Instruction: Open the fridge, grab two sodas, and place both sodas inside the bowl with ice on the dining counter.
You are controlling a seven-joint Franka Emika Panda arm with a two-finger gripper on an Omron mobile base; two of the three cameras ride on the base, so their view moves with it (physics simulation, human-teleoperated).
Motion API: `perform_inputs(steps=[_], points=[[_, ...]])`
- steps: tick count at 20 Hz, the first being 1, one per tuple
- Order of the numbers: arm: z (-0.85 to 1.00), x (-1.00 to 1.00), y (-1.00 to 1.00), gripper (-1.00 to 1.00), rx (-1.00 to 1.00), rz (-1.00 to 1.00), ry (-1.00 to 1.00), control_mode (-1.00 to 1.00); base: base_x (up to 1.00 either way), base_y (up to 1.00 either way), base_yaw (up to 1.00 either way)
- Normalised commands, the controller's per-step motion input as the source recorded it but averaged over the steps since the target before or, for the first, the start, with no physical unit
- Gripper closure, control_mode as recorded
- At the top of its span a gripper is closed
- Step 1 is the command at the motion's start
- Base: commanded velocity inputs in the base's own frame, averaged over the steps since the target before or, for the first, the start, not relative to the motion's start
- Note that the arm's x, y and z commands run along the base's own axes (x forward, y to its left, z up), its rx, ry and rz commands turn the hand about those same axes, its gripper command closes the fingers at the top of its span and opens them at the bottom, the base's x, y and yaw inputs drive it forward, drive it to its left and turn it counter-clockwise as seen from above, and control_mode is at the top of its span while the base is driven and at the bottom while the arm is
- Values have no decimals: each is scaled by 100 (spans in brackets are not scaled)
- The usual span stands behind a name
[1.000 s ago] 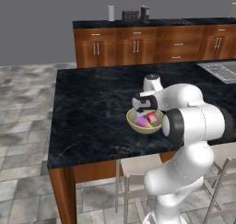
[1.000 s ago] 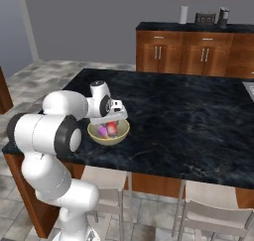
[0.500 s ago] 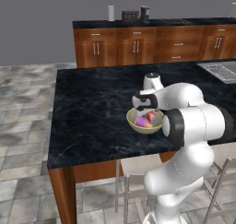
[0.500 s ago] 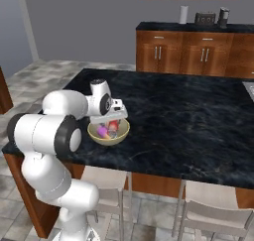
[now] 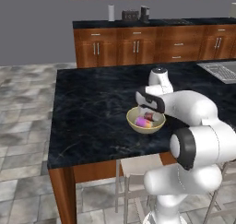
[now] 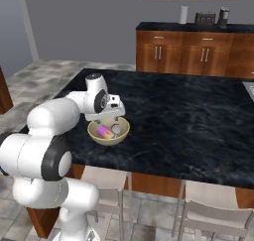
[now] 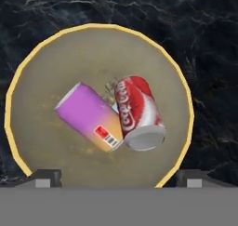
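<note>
Between the earlier picture and this one, the two-finger gripper spread its jaws; the dark finger tips stood wide apart at the bottom of the hand view, holding nothing. At the centre of that view, the round shallow tan-yellow bowl carried both cans lying on their sides and touching: the purple-pink soda can with an orange band to the left, the red soda can with a silver top to the right. In the left base view the bowl sat right of centre on the black veined dining counter. To finish well, I judged the hand should rise straight up, so the fingers would not catch the rim.
</note>
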Motion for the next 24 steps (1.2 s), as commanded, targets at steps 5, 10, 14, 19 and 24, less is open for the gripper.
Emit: perform_inputs(steps=[5, 10, 14, 19, 24], points=[[55, -56, 12, -100, 2, -1, -5, -100, 0, 0, 0], [54, -63, 11, -100, 0, -4, -3, -100, 0, 0, 0], [43, -72, 5, -100, 0, -5, -4, -100, 0, 0, 0], [27, -79, 1, -100, 0, -5, -5, -100, 0, 0, 0], [4, -84, 0, -100, 0, -3, -11, -100, 0, 0, 0]])
